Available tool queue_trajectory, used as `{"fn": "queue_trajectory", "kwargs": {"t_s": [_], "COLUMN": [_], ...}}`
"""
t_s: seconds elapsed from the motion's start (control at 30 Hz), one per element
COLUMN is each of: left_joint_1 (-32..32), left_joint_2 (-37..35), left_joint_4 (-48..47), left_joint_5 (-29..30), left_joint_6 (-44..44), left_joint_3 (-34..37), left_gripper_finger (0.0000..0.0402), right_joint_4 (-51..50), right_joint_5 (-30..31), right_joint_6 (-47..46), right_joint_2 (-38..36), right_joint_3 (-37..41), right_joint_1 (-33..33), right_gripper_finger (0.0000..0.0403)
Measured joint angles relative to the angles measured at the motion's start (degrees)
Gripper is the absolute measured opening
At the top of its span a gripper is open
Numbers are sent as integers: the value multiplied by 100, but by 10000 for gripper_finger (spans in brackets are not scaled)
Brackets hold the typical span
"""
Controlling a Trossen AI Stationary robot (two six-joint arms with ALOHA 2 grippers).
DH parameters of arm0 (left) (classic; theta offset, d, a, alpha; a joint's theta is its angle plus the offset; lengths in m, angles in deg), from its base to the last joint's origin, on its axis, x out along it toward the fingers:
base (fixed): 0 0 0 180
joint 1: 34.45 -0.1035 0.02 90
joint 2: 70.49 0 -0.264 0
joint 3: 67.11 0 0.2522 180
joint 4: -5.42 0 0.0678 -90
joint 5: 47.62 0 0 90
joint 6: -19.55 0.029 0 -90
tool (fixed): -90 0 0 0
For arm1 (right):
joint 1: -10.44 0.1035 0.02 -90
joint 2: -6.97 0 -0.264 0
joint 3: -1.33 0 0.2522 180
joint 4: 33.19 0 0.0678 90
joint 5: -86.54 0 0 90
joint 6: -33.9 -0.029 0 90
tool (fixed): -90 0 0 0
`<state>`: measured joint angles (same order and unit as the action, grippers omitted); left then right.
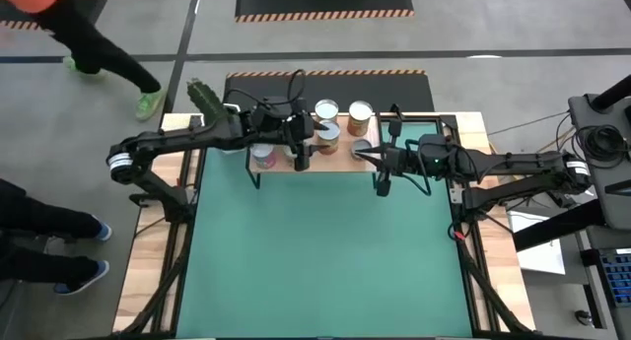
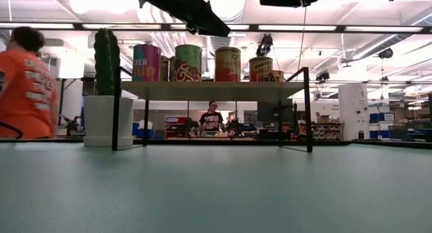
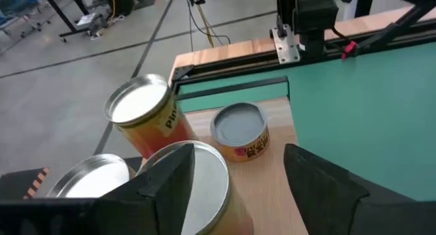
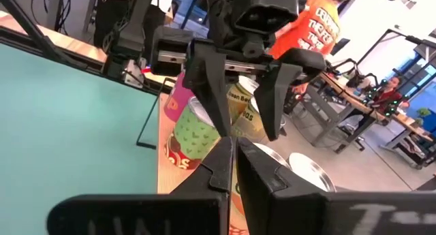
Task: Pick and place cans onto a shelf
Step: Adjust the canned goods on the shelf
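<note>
The light-wood shelf [image 1: 340, 163] stands at the table's far edge. Several cans stand upright on it, among them a pink one [image 2: 146, 63], a green one [image 2: 187, 63] and an orange one [image 2: 227, 64]. My left gripper [image 3: 231, 187] is open over the shelf. Its fingers stand on either side of a silver-topped can [image 3: 204, 184], with a clear gap at one finger. A tall orange can [image 3: 146, 119] and a low grey-topped can [image 3: 240, 129] stand beyond it. My right gripper [image 4: 235, 163] is shut and empty, by the shelf's right end [image 1: 380, 172].
A cactus in a white pot [image 2: 106, 91] stands at the shelf's left end. The green mat [image 1: 325, 251] lies in front of the shelf. People walk on the floor beyond the table's left side [image 1: 89, 44].
</note>
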<state>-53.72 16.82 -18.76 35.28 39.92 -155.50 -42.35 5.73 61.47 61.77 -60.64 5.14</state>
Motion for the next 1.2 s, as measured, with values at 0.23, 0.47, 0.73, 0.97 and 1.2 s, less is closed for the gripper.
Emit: {"fn": "queue_trajectory", "kwargs": {"t_s": [0.23,0.47,0.73,0.97,1.2], "left_joint_1": [0,0,-2,-41,-418], "left_joint_2": [195,182,-168,-983,-1550], "left_joint_4": [74,306,83,-1078,-2432], "left_joint_5": [1,10,843,1990,2162], "left_joint_6": [38,37,419,1030,686], "left_joint_3": [-77,-75,-73,-73,-62], "left_gripper_finger": [198,187,165,143,122], "right_joint_4": [9,14,1,-7,-7], "right_joint_5": [-2,-4,-5,-7,-7], "right_joint_6": [50,79,83,94,92], "right_joint_2": [37,44,44,46,46], "right_joint_3": [0,0,0,0,0], "right_joint_1": [0,1,0,2,1], "right_gripper_finger": [9,9,9,9,9]}}
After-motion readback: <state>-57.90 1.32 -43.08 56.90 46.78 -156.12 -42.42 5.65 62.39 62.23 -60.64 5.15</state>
